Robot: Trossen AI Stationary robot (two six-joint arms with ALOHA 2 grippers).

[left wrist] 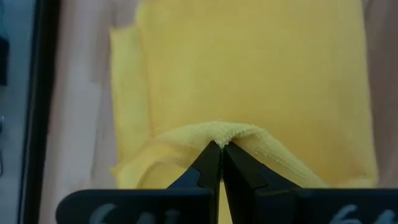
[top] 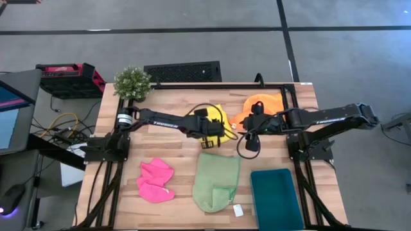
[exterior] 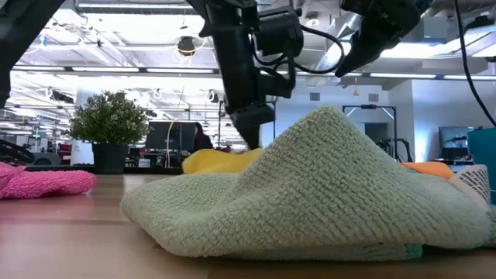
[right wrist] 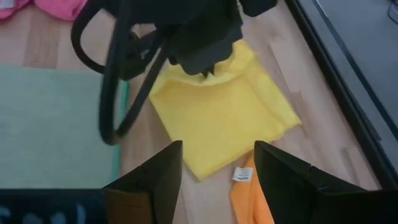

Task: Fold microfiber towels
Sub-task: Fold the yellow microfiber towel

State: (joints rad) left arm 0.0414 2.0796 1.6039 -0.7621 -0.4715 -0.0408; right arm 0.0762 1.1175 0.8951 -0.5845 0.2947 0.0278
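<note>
The yellow towel [top: 225, 126] lies folded on the table's far middle and also shows in the left wrist view [left wrist: 249, 74] and the right wrist view [right wrist: 224, 115]. My left gripper [top: 213, 131] is shut on it [left wrist: 221, 149]; in the low view it comes down onto the towel [exterior: 252, 136]. My right gripper [right wrist: 217, 165] is open and empty, hovering above the yellow towel's right side, next to the orange towel [top: 262, 104]. The light green towel [top: 216, 181] lies humped at the near middle. The pink towel [top: 156, 180] lies crumpled at the near left. My left gripper pinches a raised ridge of the yellow towel [left wrist: 219, 132] between its two shut fingertips, at one edge of the folded cloth. The fingers come from above, pointing down. The ridge is pulled up into a small hump while the rest of the towel lies flat on the table.
A dark teal tray [top: 276, 199] sits at the near right. A potted plant [top: 132, 82] stands at the far left corner. A small white tag [top: 238, 210] lies by the green towel. A black frame rail [top: 290, 96] runs along the far right.
</note>
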